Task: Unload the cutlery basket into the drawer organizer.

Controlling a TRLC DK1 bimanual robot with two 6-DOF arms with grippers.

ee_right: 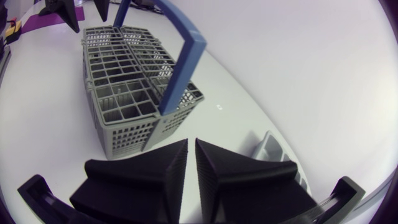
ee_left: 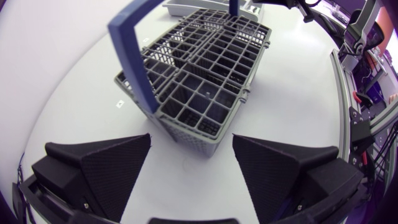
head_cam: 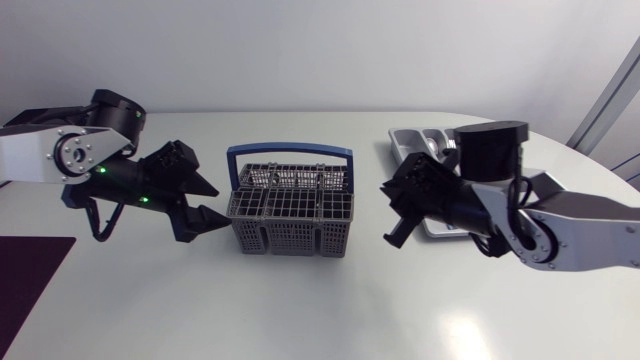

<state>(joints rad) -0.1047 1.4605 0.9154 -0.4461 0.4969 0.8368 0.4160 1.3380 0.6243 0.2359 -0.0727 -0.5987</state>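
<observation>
The grey cutlery basket (head_cam: 290, 208) with a blue handle stands at the table's middle; I see no cutlery in its compartments. My left gripper (head_cam: 218, 203) is just left of it, open and empty, and the basket (ee_left: 205, 81) lies a little ahead of its spread fingers (ee_left: 191, 140). The grey drawer organizer (head_cam: 408, 140) sits at the back right with cutlery in it, partly hidden by my right arm. My right gripper (head_cam: 392, 212) hangs right of the basket, in front of the organizer, shut with only a thin slit (ee_right: 191, 144) and nothing in it. Ahead of it is the basket (ee_right: 124, 87), beside it the organizer's corner (ee_right: 270, 149).
A dark purple mat (head_cam: 30, 275) lies at the table's front left edge. The white tabletop (head_cam: 300, 310) stretches bare in front of the basket and both grippers.
</observation>
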